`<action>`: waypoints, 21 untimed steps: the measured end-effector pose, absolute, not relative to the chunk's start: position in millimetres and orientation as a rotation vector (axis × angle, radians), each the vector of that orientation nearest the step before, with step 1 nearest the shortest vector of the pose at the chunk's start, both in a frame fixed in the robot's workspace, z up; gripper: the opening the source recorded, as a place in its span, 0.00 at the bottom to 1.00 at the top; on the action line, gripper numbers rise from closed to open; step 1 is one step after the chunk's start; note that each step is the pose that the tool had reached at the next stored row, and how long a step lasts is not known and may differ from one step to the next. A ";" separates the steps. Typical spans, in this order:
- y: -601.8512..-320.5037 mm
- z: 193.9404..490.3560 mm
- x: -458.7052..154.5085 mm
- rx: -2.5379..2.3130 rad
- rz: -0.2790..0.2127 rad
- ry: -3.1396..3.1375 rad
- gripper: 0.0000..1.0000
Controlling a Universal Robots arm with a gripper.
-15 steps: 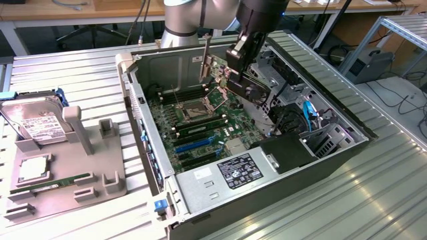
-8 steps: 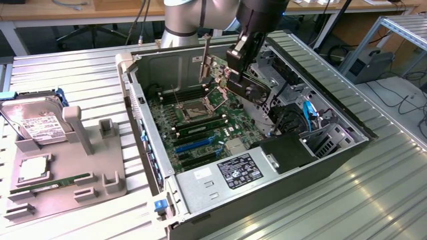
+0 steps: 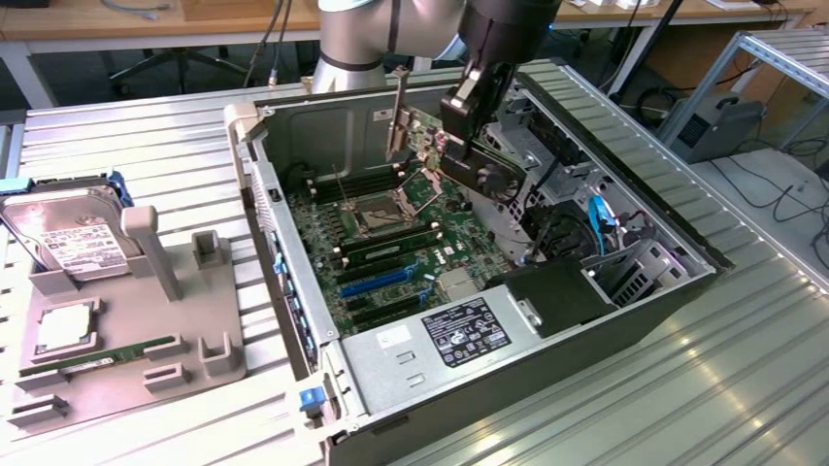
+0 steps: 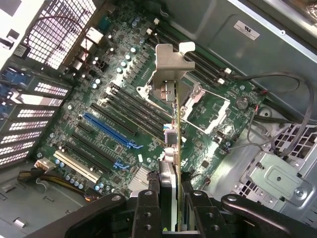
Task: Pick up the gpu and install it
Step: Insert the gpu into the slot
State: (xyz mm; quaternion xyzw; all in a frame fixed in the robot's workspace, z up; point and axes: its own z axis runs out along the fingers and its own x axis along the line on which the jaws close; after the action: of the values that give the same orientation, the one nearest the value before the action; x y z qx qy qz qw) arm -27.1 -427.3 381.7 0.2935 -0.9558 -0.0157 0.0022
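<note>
The gpu (image 4: 168, 69) — clamped between the gripper's (image 4: 173, 203) jaws — is best held upright and squared with the blue slot (image 4: 111, 130).

An open computer case (image 3: 570, 383) lies on the ribbed metal counter (image 3: 700, 388). Its green motherboard (image 3: 447, 257) and bare CPU socket (image 3: 384, 214) face up, with a labelled power supply (image 3: 460, 333) at one end. At the exterior view's left, a grey holder (image 3: 169, 320) carries a hard drive (image 3: 72, 243) and a RAM stick (image 3: 111, 354).

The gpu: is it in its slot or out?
Out. The jaws hold the gpu edge-on above the motherboard, its bracket clear of the slots.
</note>
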 end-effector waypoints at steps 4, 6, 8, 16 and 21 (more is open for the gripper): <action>-427.3 381.7 -27.1 0.932 -0.049 -2.995 0.27; -427.3 381.7 -27.1 0.937 -0.049 -2.993 0.27; -427.3 381.7 -27.1 0.943 -0.049 -2.992 0.27; -427.3 381.7 -27.1 0.968 -0.049 -2.983 0.27; -427.3 381.7 -27.1 0.981 -0.049 -2.979 0.27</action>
State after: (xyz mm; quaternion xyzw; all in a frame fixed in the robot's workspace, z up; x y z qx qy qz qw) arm -27.1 -427.3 381.7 0.3128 -0.9497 -0.0156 0.0026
